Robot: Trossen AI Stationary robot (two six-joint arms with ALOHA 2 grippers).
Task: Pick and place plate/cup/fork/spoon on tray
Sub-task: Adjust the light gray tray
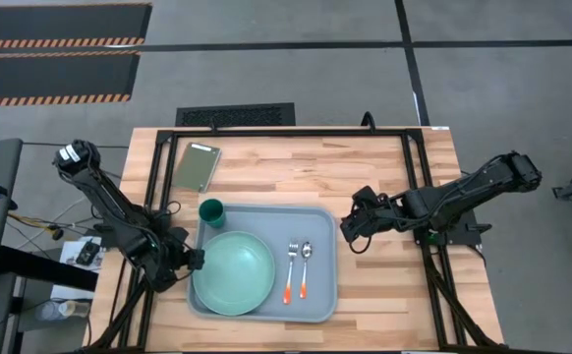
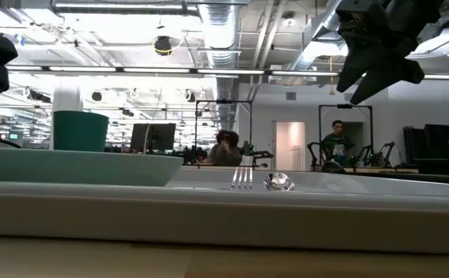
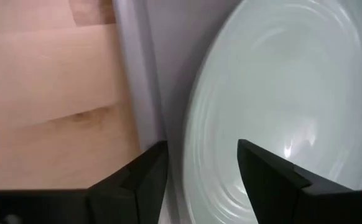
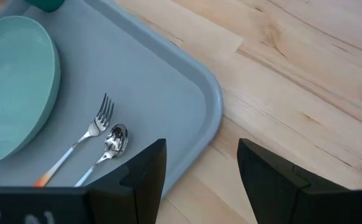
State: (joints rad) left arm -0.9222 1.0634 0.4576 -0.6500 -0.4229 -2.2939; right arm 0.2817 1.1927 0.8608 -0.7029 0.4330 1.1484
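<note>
1. Far left of the counter, your left gripper hangs low at the tray's left rim, jaws apart, straddling the near edge of the plate without clamping it. The left wrist view shows the plate's rim in the gap between the fingers.

2. The plate lies flat inside the tray, filling its left half. Judge it rigid, light and glossy, so likely slippery. The raised rim is the only place to pinch, and it sits just beside the tray wall, leaving little room on that side.

3. The cup stands upright in the tray's back left corner, just beside the plate. It looks light and stiff; take it across the lip or around the body. The plate crowds one side.

4. An olive-green pad lies on the counter behind the tray, apart from everything.

5. The fork and the spoon lie side by side, metal ends away from the front edge, in the tray's right half. They are thin, hard and low to the floor of the tray, so any pinch should be across the orange handles; the pair is close enough for one to nudge the other.

6. The tray's right rim has open wood beyond it. Your right gripper hovers there above the counter, jaws wide apart and empty.

7. All four pieces appear to be on the tray; your clearest exits are up and outward.
</note>
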